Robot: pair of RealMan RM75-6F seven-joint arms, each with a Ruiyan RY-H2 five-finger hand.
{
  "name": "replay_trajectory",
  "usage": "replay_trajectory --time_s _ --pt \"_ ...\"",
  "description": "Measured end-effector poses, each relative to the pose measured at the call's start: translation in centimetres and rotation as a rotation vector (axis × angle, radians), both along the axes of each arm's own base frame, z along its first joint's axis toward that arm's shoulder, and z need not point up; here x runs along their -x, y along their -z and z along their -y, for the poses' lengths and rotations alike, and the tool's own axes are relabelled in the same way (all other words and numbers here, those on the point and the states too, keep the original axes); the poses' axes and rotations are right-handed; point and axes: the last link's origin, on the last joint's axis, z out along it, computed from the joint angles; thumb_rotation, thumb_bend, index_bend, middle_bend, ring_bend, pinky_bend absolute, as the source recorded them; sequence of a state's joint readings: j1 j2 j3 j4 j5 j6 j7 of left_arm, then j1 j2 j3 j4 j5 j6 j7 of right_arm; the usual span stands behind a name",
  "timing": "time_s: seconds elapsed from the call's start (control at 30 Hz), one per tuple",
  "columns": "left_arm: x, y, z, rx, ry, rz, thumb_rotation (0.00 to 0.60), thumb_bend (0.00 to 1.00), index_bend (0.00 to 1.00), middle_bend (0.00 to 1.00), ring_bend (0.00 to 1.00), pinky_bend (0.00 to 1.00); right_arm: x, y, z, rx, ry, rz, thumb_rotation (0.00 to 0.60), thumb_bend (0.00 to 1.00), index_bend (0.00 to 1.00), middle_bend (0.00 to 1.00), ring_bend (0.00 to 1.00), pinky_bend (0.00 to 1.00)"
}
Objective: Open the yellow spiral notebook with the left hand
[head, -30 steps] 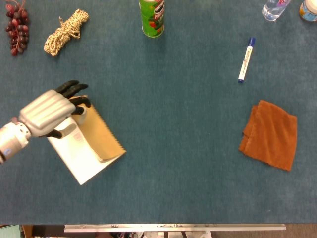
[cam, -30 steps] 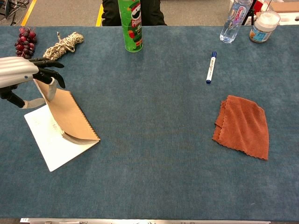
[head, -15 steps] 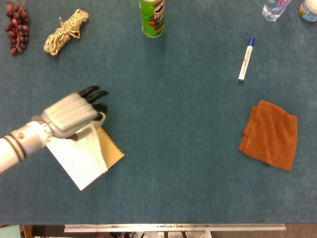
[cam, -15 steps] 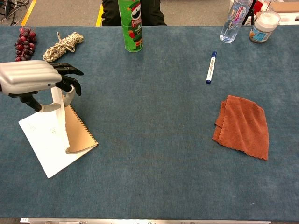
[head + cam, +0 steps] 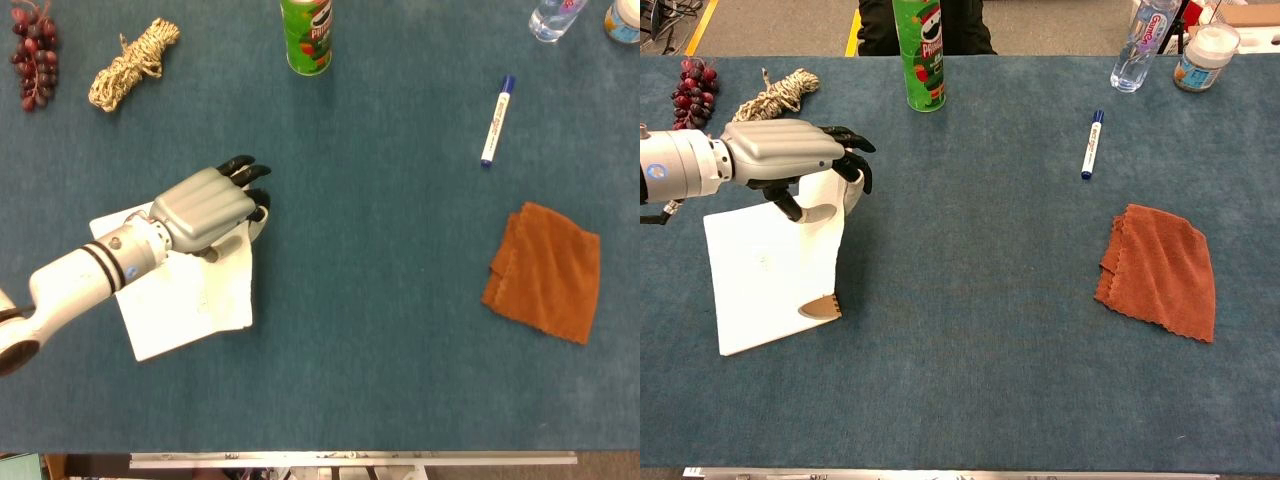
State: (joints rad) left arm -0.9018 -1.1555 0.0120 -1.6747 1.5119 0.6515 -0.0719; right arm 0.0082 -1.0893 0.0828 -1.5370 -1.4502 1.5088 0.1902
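The spiral notebook (image 5: 180, 300) lies at the left of the blue table, its white pages (image 5: 765, 270) facing up. A small tan corner of its cover (image 5: 820, 306) peeks out at the lower right of the page. My left hand (image 5: 210, 205) hovers over the notebook's top right corner and pinches a lifted white leaf (image 5: 830, 200) between thumb and fingers. The leaf curves up and over toward the right. In the chest view the left hand (image 5: 790, 155) shows knuckles up, with dark fingertips pointing right. The right hand appears in neither view.
A green chips can (image 5: 307, 35) stands at the back centre. A rope bundle (image 5: 133, 63) and grapes (image 5: 33, 55) lie at the back left. A marker (image 5: 497, 120), an orange cloth (image 5: 545, 270), a water bottle (image 5: 1137, 45) and a jar (image 5: 1205, 57) occupy the right side.
The left hand swung from the notebook's left side across to the right, carrying the lifted leaf over. The tan cover face is now almost wholly covered by white paper.
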Motion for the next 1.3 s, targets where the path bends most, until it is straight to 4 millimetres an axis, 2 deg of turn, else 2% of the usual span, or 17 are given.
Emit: replay_trajectory --time_s 0.33,0.6,0.7,0.8,0.97,1.03,1.17,1.3 --pt "-1.1 2.1 -0.4 0.003 -0.095 0.104 0.600 0.47 0.68 0.22 0.00 0.00 0.2 -0.1 -0.1 0.006 0.002 0.003 0.600 0.25 0.26 0.25 0.06 0.11" --pt "-1.3 4.1 -0.1 0.018 -0.144 0.148 0.600 0.47 0.58 0.18 0.00 0.00 0.4 -0.2 -0.3 0.011 0.007 0.006 0.600 0.25 0.26 0.25 0.06 0.11" --pt "-1.4 4.8 0.2 0.027 -0.171 0.169 0.600 0.47 0.49 0.16 0.00 0.00 0.5 -0.2 -0.3 0.010 0.010 0.008 0.600 0.25 0.26 0.25 0.06 0.11" --pt "-1.3 5.3 0.4 0.040 -0.193 0.177 0.600 0.47 0.36 0.12 0.00 0.00 0.6 -0.3 -0.4 0.012 0.011 0.009 0.600 0.25 0.26 0.25 0.06 0.11" --pt "-1.1 5.9 0.8 0.058 -0.212 0.174 0.600 0.42 0.07 0.01 0.00 0.00 0.7 -0.3 -0.5 0.014 0.013 0.010 0.600 0.25 0.26 0.25 0.06 0.11" --pt "-1.1 5.9 0.8 0.057 -0.213 0.177 0.600 0.40 0.01 0.00 0.00 0.00 0.8 -0.3 -0.5 0.013 0.013 0.010 0.600 0.25 0.26 0.25 0.06 0.11" --pt "-1.4 5.4 0.7 0.038 -0.214 0.210 0.600 0.40 0.00 0.00 0.00 0.00 0.8 -0.4 -0.5 0.014 0.014 0.009 0.600 0.25 0.26 0.25 0.06 0.11" --pt "-1.3 3.9 0.7 -0.008 -0.221 0.261 0.600 0.40 0.00 0.00 0.00 0.00 0.8 -0.4 -0.3 0.010 0.014 0.008 0.600 0.25 0.26 0.25 0.06 0.11"
